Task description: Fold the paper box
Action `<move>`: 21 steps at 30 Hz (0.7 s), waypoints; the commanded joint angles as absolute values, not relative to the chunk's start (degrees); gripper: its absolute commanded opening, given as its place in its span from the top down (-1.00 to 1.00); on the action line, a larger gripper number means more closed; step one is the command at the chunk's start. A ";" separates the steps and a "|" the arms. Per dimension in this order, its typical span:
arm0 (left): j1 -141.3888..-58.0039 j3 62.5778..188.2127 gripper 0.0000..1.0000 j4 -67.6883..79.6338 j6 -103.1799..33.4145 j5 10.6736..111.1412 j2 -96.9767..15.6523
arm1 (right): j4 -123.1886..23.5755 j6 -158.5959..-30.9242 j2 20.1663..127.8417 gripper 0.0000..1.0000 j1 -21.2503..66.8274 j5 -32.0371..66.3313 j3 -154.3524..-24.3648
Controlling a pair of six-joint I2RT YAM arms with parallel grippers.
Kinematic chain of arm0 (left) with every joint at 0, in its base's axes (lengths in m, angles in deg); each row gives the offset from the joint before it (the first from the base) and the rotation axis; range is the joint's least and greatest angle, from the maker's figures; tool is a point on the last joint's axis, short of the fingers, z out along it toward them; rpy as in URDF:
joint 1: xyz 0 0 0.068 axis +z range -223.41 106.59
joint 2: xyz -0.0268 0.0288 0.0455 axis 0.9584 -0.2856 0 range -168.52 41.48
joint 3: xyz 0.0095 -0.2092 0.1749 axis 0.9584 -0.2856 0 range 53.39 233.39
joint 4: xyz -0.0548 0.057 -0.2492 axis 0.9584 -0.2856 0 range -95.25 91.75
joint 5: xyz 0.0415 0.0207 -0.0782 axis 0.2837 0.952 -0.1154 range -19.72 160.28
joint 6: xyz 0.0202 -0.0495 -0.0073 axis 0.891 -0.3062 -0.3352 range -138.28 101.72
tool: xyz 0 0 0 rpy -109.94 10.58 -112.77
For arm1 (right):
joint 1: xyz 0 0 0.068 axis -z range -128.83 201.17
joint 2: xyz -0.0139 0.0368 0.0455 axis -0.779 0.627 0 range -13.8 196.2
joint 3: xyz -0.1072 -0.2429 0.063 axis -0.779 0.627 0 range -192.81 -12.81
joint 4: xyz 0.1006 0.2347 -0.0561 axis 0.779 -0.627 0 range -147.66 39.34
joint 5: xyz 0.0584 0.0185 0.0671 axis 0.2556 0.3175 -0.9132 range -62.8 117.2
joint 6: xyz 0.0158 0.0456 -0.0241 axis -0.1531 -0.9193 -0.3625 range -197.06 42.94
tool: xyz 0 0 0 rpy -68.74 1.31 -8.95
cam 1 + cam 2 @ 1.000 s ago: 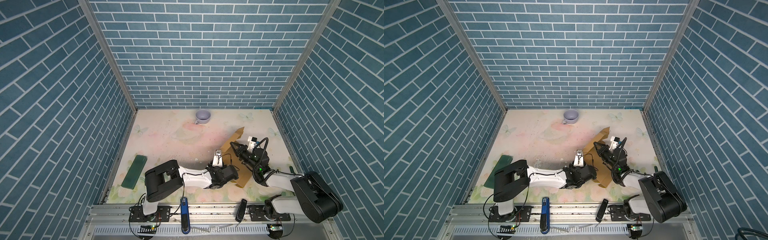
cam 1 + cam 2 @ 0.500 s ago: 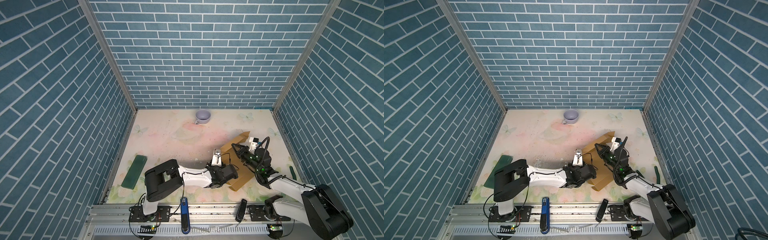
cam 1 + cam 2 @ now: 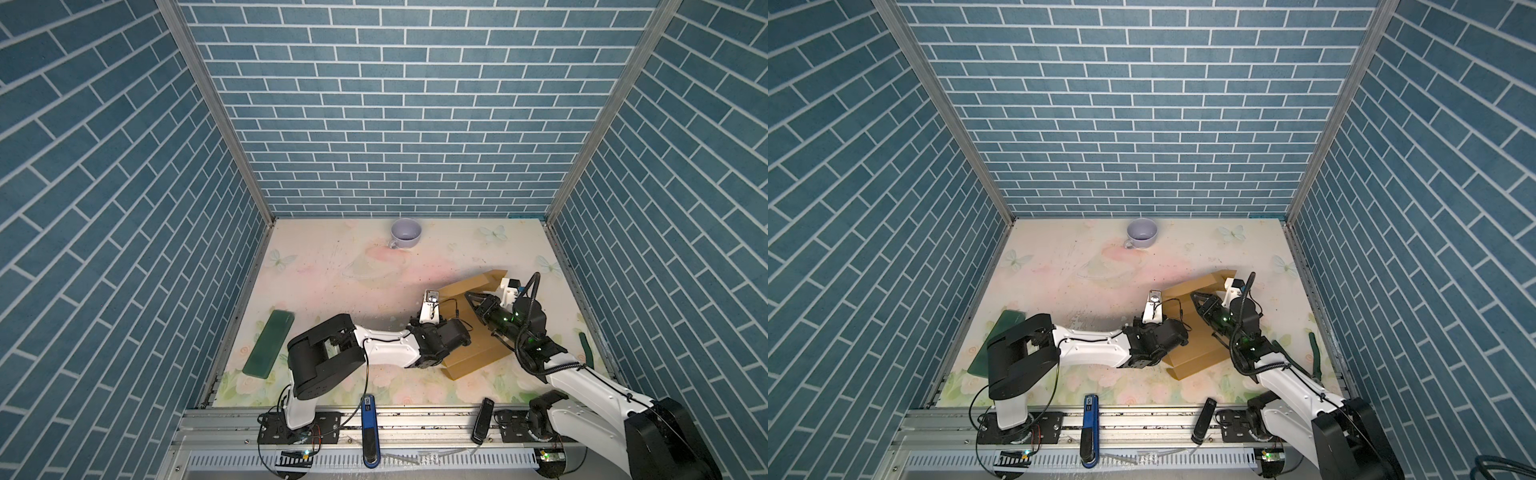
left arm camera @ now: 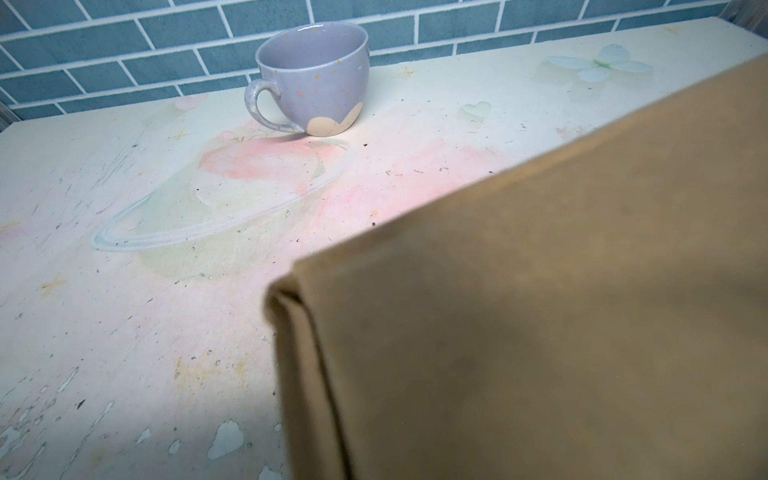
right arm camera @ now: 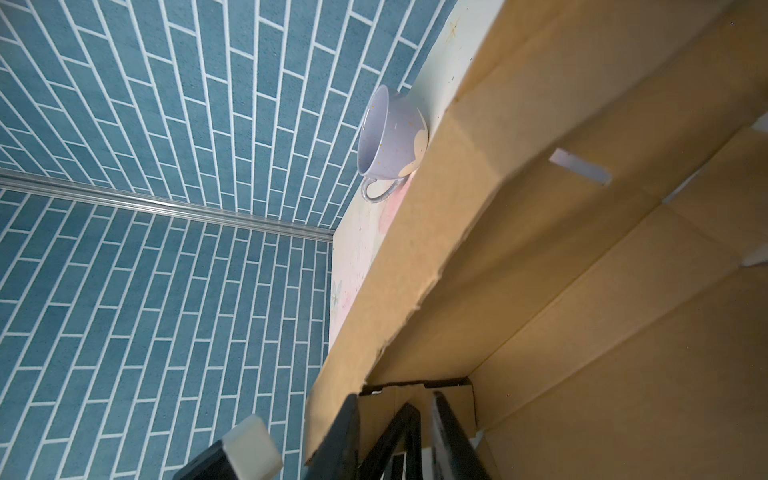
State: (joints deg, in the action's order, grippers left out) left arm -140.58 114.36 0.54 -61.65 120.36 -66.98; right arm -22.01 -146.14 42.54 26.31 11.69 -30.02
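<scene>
The paper box (image 4: 540, 311) looms close; a lilac mug (image 4: 313, 79) stands upright beyond it.

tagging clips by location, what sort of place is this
Likely a robot lab cell: brick-print panels box in a small tabletop, with two arms mounted on a metal rail.

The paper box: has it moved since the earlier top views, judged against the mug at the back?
Yes. The paper box has turned clockwise on the table: its far flap swung round, and its tip now lies farther from the mug, which stayed put.

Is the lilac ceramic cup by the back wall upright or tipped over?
Upright: the lilac ceramic cup stands on its base, mouth up.
</scene>
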 commanded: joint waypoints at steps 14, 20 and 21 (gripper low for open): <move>-133.77 98.18 0.61 19.50 -45.48 109.02 -58.75 | -49.51 -138.95 28.14 0.31 25.19 14.43 -40.24; -132.06 92.90 0.61 26.05 -40.27 105.48 -56.17 | -54.68 -133.33 31.77 0.33 24.63 13.77 -47.09; -131.86 91.72 0.61 27.06 -39.65 104.94 -55.88 | -54.87 -132.10 33.34 0.34 24.42 13.59 -48.58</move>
